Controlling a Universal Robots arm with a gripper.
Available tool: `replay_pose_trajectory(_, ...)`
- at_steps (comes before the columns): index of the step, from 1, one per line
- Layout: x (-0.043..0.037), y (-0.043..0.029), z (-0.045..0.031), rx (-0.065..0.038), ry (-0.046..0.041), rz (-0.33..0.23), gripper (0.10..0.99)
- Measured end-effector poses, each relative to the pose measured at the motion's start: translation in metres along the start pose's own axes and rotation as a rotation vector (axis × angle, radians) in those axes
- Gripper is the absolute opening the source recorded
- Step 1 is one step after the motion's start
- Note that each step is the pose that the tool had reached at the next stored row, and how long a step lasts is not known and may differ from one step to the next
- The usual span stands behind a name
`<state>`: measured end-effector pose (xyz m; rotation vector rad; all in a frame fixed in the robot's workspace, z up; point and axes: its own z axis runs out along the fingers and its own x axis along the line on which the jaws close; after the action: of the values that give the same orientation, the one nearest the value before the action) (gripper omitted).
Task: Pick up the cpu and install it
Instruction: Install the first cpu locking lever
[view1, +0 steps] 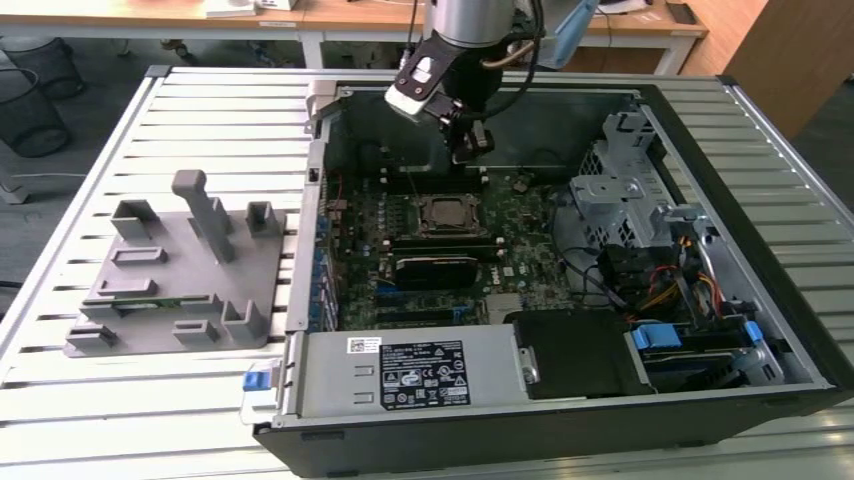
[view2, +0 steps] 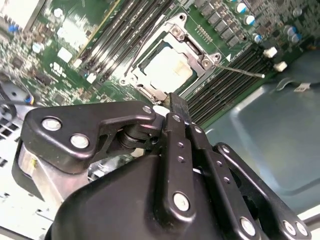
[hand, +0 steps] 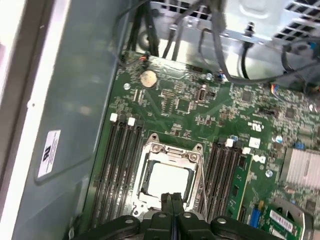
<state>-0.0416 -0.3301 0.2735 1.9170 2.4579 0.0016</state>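
Observation:
The cpu (view1: 445, 212) is a small pale silvery square lying flat inside the socket frame on the green motherboard (view1: 521, 215) of the open computer case. Both wrist views show it seated in the frame, the cpu (view2: 170, 67) in the second and the cpu (hand: 167, 180) in the first. My gripper (view1: 467, 150) hangs above the board, a little behind the socket toward the case's rear wall. Its black fingers (hand: 172, 202) are pressed together with nothing between them. In the second wrist view the gripper (view2: 177, 102) tip points just beside the socket.
A grey plastic holder (view1: 174, 270) with upright posts stands on the slatted table at the exterior view's left. Inside the case are a metal drive cage (view1: 627, 190), bundled cables (view1: 667, 290) and a power supply (view1: 414, 375). Memory slots (hand: 120, 165) flank the socket.

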Motion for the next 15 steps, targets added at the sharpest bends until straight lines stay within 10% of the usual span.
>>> replay_pose_trajectory(15, 0.0000, -0.0001, 0.0009, -0.005, 0.0033, -0.267, 0.106)
